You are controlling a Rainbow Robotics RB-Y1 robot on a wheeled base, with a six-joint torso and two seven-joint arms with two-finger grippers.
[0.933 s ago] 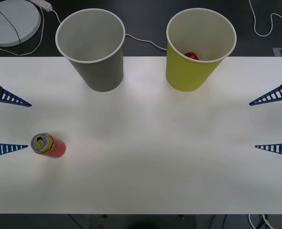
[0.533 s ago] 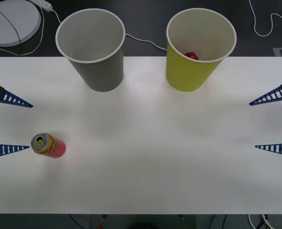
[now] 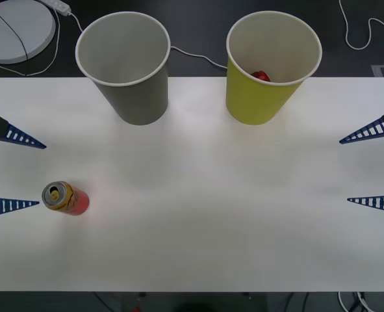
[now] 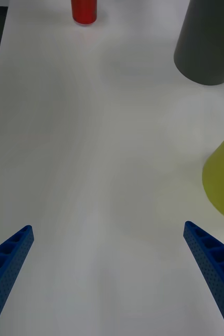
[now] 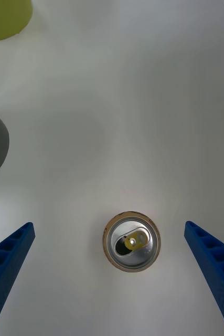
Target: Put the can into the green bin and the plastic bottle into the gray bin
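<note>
Can [image 3: 64, 197] hasn't budged, but we see our left gripper [image 3: 13, 172], fingers spread wide, hanging just short of it, well above the table.

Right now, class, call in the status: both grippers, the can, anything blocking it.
Left gripper open, beside upright can. Right gripper open, idle at table's right edge. Green bin path unobstructed.

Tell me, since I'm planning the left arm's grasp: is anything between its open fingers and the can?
Nothing visible. The left gripper is open, and the can stands upright on bare white table between and just ahead of its fingers. The gray bin and green bin stand farther off.
</note>
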